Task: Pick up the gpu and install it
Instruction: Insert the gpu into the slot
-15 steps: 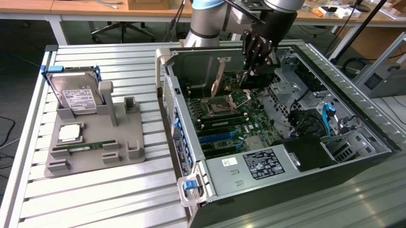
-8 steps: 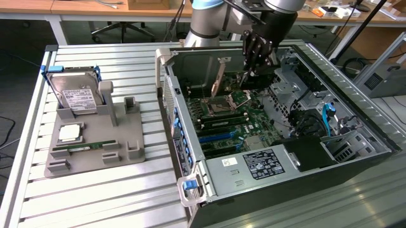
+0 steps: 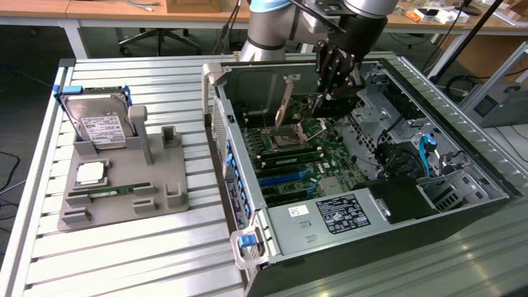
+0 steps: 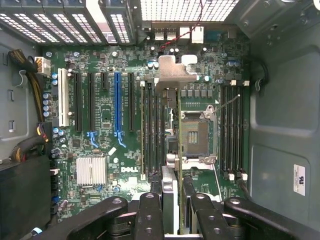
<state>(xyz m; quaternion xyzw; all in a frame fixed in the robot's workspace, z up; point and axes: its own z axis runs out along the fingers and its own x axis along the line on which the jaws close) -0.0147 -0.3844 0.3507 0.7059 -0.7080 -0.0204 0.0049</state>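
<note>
The gpu (image 3: 284, 102) is a thin card, held upright on edge inside the open computer case (image 3: 462, 179). My gripper (image 3: 328, 94) reaches down from above and is shut on it. In the wrist view the card runs edge-on away from my gripper (image 4: 174, 200), with its silver end bracket (image 4: 175, 72) at the far end. It hangs above the motherboard (image 4: 105, 125), over the strip between the memory slots and the CPU socket (image 4: 195, 132). The blue expansion slot (image 4: 117, 105) lies off to one side, with nothing in it.
A grey parts holder (image 3: 157, 185) on the slatted table at the exterior view's left carries a hard drive (image 3: 103, 127), a CPU (image 3: 89, 173) and a green RAM stick (image 3: 111, 193). Drive cages and cables (image 3: 425, 154) crowd the case's right side. A power supply (image 3: 330, 216) sits at the case front.
</note>
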